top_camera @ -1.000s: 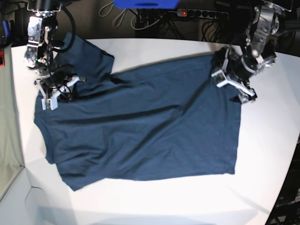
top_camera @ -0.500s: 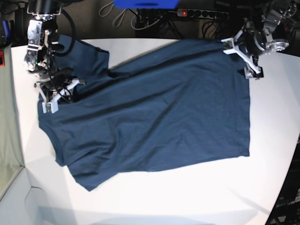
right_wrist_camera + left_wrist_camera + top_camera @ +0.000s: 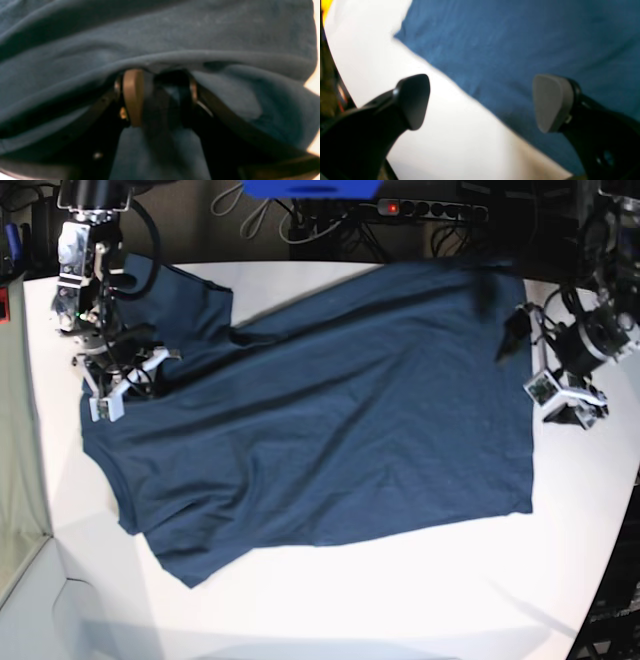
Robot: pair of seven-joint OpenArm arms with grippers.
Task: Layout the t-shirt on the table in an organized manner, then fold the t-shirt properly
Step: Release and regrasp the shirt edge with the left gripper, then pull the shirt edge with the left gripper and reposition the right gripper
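The dark navy t-shirt (image 3: 340, 420) lies spread flat across the white table (image 3: 400, 600), its hem edge at the right and a sleeve at the far left. My left gripper (image 3: 555, 385) hovers just off the shirt's right edge, open and empty. In the left wrist view its fingers (image 3: 412, 100) stand wide apart over the t-shirt (image 3: 520, 50) edge and bare table (image 3: 440, 140). My right gripper (image 3: 125, 380) is shut on the shirt's shoulder area at the left. The right wrist view shows bunched t-shirt (image 3: 175, 37) fabric pinched in the right gripper (image 3: 161, 97).
A power strip (image 3: 425, 208) with a red light, cables and a blue object (image 3: 310, 188) sit behind the table's far edge. The table's curved edge runs close by the left gripper at the right.
The left gripper dragged the shirt's hem corner to the far right, stretching the shirt flat, then let go and moved off to the right. The right gripper kept its hold.
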